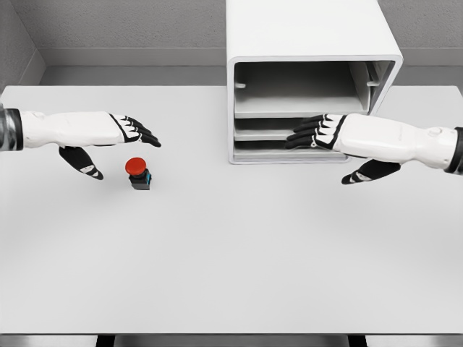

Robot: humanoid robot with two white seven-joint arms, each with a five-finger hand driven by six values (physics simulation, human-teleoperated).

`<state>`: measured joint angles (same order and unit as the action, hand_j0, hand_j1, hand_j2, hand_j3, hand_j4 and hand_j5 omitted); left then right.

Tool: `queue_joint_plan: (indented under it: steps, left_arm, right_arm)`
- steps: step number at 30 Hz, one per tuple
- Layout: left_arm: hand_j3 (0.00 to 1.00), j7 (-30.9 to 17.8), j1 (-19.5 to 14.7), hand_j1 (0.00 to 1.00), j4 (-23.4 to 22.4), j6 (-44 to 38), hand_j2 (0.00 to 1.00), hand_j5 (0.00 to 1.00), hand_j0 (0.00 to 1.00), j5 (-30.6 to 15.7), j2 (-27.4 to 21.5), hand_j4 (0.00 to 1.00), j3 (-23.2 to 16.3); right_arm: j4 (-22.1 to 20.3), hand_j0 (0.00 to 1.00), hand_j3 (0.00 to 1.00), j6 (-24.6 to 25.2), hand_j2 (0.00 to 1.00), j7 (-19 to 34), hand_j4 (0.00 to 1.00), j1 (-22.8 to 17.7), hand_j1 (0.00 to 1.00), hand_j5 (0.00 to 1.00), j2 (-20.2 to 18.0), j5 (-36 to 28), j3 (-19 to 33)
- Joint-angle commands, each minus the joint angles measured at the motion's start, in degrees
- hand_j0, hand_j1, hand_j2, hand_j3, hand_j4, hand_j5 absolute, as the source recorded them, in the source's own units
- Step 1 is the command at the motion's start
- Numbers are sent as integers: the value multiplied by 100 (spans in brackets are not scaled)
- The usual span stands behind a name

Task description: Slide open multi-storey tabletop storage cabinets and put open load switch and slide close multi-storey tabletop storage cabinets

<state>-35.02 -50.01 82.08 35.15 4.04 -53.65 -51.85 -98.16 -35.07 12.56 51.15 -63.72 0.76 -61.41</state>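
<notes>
The small load switch with a round red button cap on a black body with a teal band (139, 174) stands upright on the pale grey tabletop (231, 267), at about nine o'clock from the middle of the surface, well apart from the cabinet. The white multi-storey storage cabinet with rounded corners (311, 43) sits at about one o'clock, near the far edge; its front is open, showing a tall grey upper bay and narrower shelves below. No writing or brand can be read on either thing.

The left hand (108, 141) hovers just beside the switch, at its ten o'clock, black fingers (141, 134) spread and extended, thumb hanging down, holding nothing. The right hand (329, 137) is at the cabinet's lower shelves, fingers stretched flat toward the opening and gripping nothing; whether they touch the shelf edge cannot be told.

The tabletop is plain and matte. Behind it runs a grey wall.
</notes>
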Motion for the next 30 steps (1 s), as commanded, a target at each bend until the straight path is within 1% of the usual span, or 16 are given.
queue_joint_plan:
  steps: [1,2,4,6,9,10,11,15,17,18,19,20,21,24,28,30]
  left_arm:
    - [100,2,0,100,-16,-15,100,100,100,-35,-5,100,0]
    - [100,2,0,100,-16,-15,100,100,100,-35,4,100,0]
    - [100,2,0,100,-210,-15,100,100,100,-17,145,100,-36]
    - [100,2,18,100,-219,-15,100,100,100,-17,153,100,-44]
    - [100,2,79,100,-315,-15,100,100,100,-17,215,100,-53]
    - [100,2,114,100,-315,-15,100,100,100,-8,215,100,-53]
    - [100,2,149,100,-315,-15,100,100,100,237,224,100,-27]
    - [100,2,158,100,-315,-15,100,100,100,352,373,100,-44]
    - [100,2,158,100,-315,-15,100,100,100,352,461,100,-44]
    - [100,2,149,100,-315,-15,100,100,100,361,470,100,-44]
    - [100,2,150,100,-324,-15,100,100,100,431,540,100,-44]
    - [100,2,158,100,-342,-15,100,100,100,475,567,100,-44]
    - [100,2,158,100,-377,-15,100,100,100,475,602,100,-44]
    - [100,2,167,100,-403,-15,100,100,100,484,593,100,-53]
    - [100,2,167,100,-553,-15,100,100,100,563,619,100,-62]
    - [100,2,176,100,-614,-15,100,100,100,580,619,100,-62]
  right_arm:
    - [-1,100,100,7,100,-8,100,9,100,100,35,-41,-2]
    - [8,100,100,7,100,-25,100,35,100,100,26,-58,7]
    - [34,100,100,7,100,-237,100,149,100,100,114,-76,15]
    - [52,100,100,7,100,-245,100,176,100,100,307,-102,-2]
    - [52,100,100,7,100,-342,100,228,100,100,325,-120,-2]
    - [52,100,100,7,100,-403,100,281,100,100,413,-120,-2]
    - [61,100,100,7,100,-412,100,316,100,100,413,-129,15]
    - [52,100,100,7,100,-395,100,325,100,100,413,-164,-11]
    - [61,100,100,7,100,-272,100,351,100,100,430,-155,-20]
    - [113,100,100,7,100,26,100,360,100,100,439,-155,-20]
    - [175,100,100,7,100,185,100,369,100,100,430,-164,-11]
    - [201,100,100,7,100,203,100,404,100,100,456,-172,-20]
    - [298,100,100,7,100,220,100,404,100,100,632,-173,-20]
    - [280,100,100,7,100,422,100,404,100,100,720,-155,-196]
    - [263,100,100,7,100,511,100,413,100,100,887,-23,-222]
    - [403,100,100,7,100,502,100,457,100,100,984,12,-222]
